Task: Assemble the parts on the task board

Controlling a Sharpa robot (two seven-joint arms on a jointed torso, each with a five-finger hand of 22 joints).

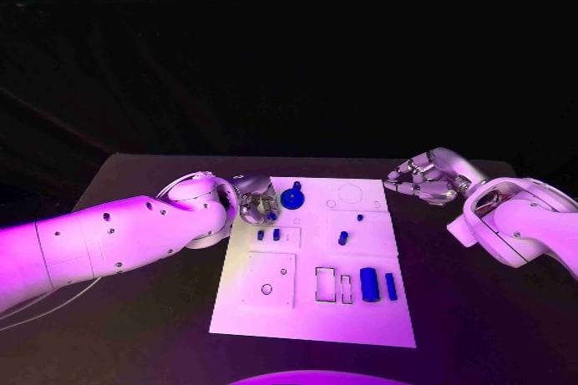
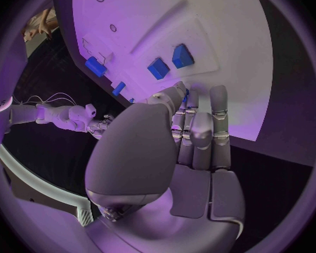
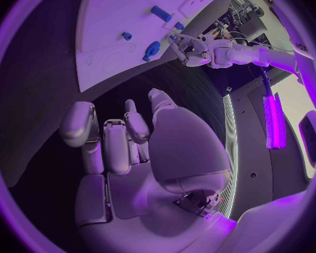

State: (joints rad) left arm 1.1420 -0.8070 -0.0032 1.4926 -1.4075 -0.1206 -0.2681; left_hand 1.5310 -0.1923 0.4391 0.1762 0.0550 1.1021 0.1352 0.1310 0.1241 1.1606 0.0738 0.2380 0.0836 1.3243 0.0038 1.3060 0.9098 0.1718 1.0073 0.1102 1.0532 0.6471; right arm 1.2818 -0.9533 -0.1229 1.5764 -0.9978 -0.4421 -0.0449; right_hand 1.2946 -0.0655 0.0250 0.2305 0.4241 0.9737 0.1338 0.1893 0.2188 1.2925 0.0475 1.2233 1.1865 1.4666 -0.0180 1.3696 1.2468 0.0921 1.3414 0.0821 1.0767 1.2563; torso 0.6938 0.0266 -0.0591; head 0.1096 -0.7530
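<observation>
While task board (image 1: 316, 318) runs lengthwise away from robot, left hand (image 1: 256, 203) pinches blue part (image 1: 291, 199), right hand (image 1: 424, 181) curled, holding nothing.

Purple light falls on the bright task board (image 1: 313, 318). The room behind is very dark. Wrist pictures bend at the edges, maybe slightly blurry.

Lab: black table (image 1: 482, 318), task board (image 1: 316, 318)
</observation>
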